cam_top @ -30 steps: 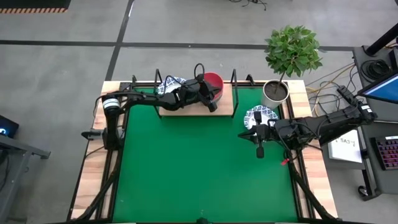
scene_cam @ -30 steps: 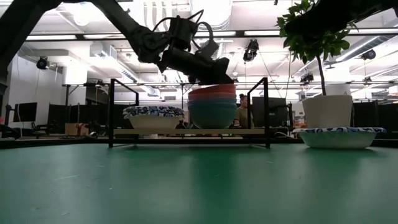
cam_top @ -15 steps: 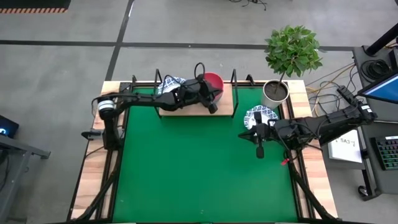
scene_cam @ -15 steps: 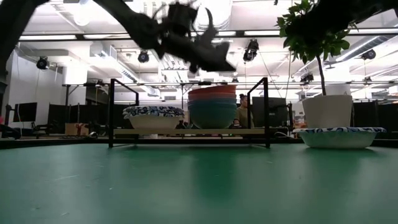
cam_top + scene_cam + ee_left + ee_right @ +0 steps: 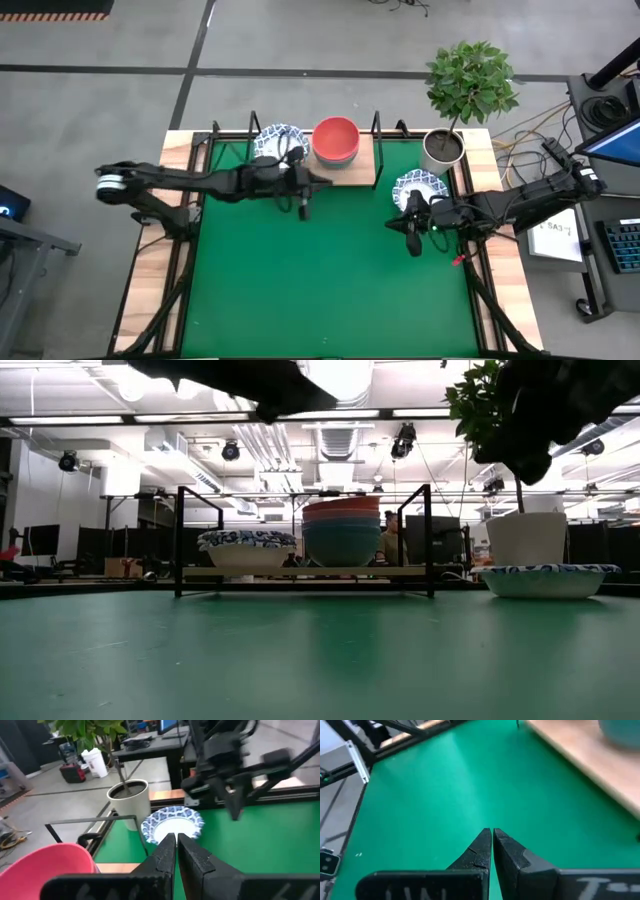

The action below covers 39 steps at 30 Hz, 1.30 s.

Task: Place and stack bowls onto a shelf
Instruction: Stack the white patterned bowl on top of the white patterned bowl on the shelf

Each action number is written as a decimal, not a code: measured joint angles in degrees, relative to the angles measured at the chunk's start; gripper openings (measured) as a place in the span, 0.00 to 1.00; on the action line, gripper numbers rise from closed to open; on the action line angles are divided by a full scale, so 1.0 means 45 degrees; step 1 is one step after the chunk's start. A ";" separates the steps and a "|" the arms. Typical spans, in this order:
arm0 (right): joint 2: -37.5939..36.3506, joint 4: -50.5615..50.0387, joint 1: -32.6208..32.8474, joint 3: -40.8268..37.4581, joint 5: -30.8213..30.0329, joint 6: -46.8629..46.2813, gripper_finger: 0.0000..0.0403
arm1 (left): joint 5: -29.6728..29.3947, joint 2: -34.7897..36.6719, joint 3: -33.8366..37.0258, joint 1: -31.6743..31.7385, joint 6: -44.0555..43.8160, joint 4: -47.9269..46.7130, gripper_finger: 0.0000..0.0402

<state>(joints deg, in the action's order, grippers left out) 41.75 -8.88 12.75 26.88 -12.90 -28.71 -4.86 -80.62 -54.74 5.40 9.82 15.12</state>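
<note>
The shelf (image 5: pixel 350 172) stands at the mat's far edge. On its board (image 5: pixel 305 572) rest a blue-patterned bowl (image 5: pixel 279 140) and a stack of plain bowls (image 5: pixel 342 530) with a red one (image 5: pixel 336 137) on top. Another patterned bowl (image 5: pixel 421 185) sits on the mat by the white plant pot (image 5: pixel 441 149); the left wrist view shows it too (image 5: pixel 172 822). My left gripper (image 5: pixel 303 207) hangs shut above the mat, just in front of the shelf. My right gripper (image 5: pixel 413 241) hovers shut near the patterned bowl on the mat.
The shelf's black wire posts (image 5: pixel 428 540) rise at its ends. The potted plant (image 5: pixel 470 80) stands at the far right corner. The green mat (image 5: pixel 330 290) lies open toward the near edge.
My left gripper has pulled back from over the stack on the shelf, toward the table's near edge and left, and has risen. It has stayed shut. The stack has stayed on the shelf. My right gripper has rolled at the wrist, sinking a little.
</note>
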 joint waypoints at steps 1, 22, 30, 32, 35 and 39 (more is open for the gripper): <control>0.0015 -0.0218 0.0000 0.0019 0.0009 -0.0365 0.02 | -0.0005 0.0401 0.0315 -0.0132 -0.0106 0.0050 0.00; 0.0735 -0.3343 -0.0010 0.0169 0.1857 -0.3045 0.02 | 0.0711 0.2993 0.2337 -0.0798 -0.3943 -0.1934 0.00; 0.0997 -0.5396 -0.0006 0.1288 0.1545 -0.1816 0.02 | 0.0927 0.2910 0.2327 -0.0800 -0.4263 -0.2007 0.00; 0.1219 -0.6198 -0.0005 0.1754 0.1317 -0.2083 0.02 | 0.0943 0.2896 0.2325 -0.0800 -0.4262 -0.1865 0.00; 0.1574 -0.6621 -0.0010 0.2352 0.1229 -0.2352 0.03 | 0.0981 0.2885 0.2326 -0.0800 -0.4302 -0.1894 0.00; 0.2200 -0.7350 -0.0026 0.3062 0.1200 -0.1849 0.08 | 0.0986 0.2885 0.2325 -0.0800 -0.4302 -0.1892 0.00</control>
<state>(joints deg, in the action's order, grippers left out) 51.65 -41.95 12.64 40.65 -7.50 -37.03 -0.43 -67.64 -44.28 1.80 -9.54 6.60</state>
